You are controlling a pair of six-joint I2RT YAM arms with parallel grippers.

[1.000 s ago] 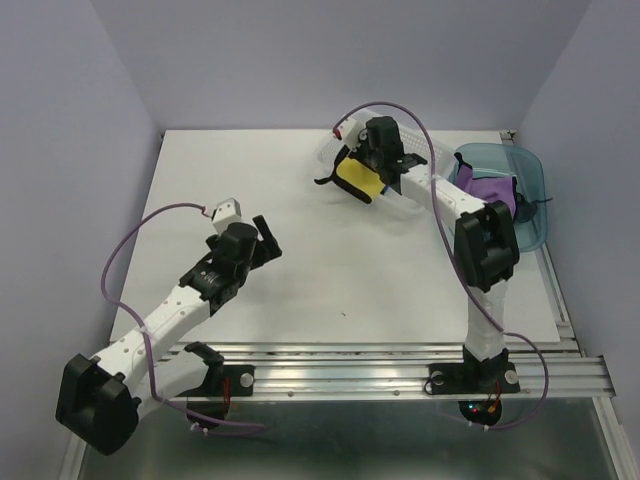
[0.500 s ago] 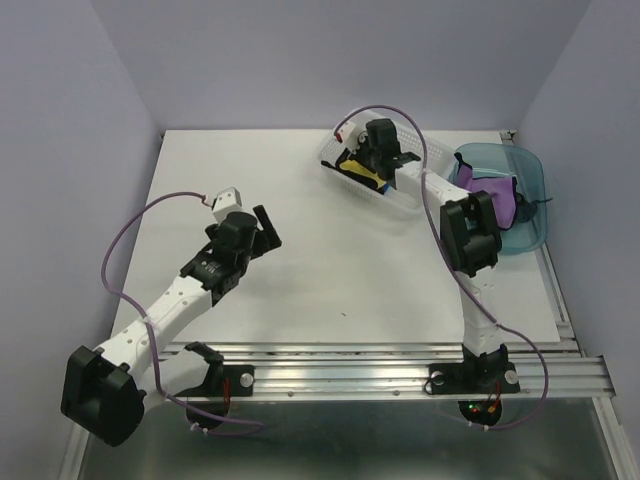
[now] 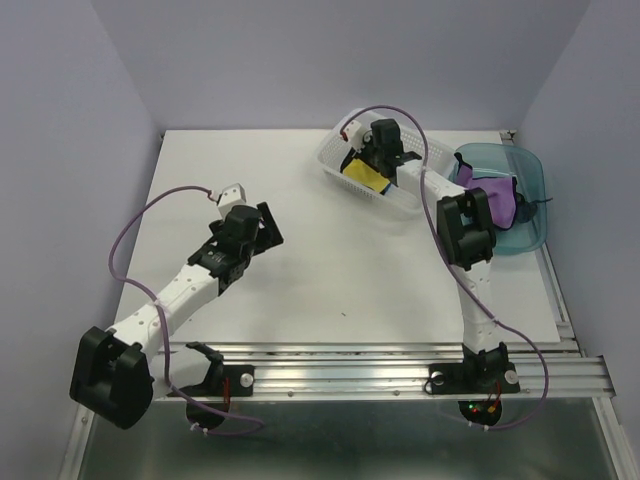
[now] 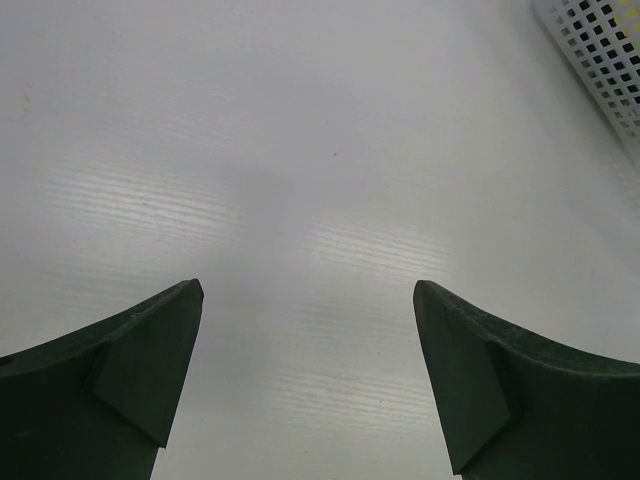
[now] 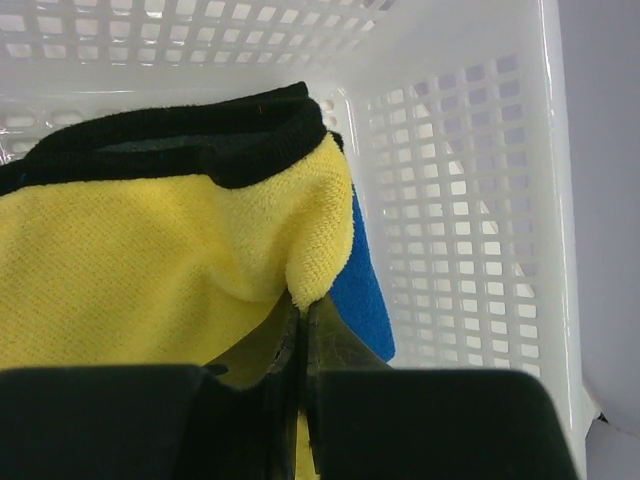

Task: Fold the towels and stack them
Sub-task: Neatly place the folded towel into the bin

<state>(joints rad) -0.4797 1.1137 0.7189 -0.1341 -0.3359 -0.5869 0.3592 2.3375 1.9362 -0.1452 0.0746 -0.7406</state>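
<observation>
My right gripper is inside the white slotted basket at the back, shut on the corner of the yellow towel. In the right wrist view the gripper pinches the yellow towel, which has a black hem. A bright blue towel lies under it in the basket. A purple towel sits in the teal bin at the right. My left gripper is open and empty over the bare table; its fingertips stand wide apart.
The basket's corner shows at the top right of the left wrist view. The white table ends at a metal rail in front. Purple walls stand at the left and back.
My right gripper has carried the yellow towel from outside the basket's left end into the basket. My left gripper has moved a little toward the back, still open.
</observation>
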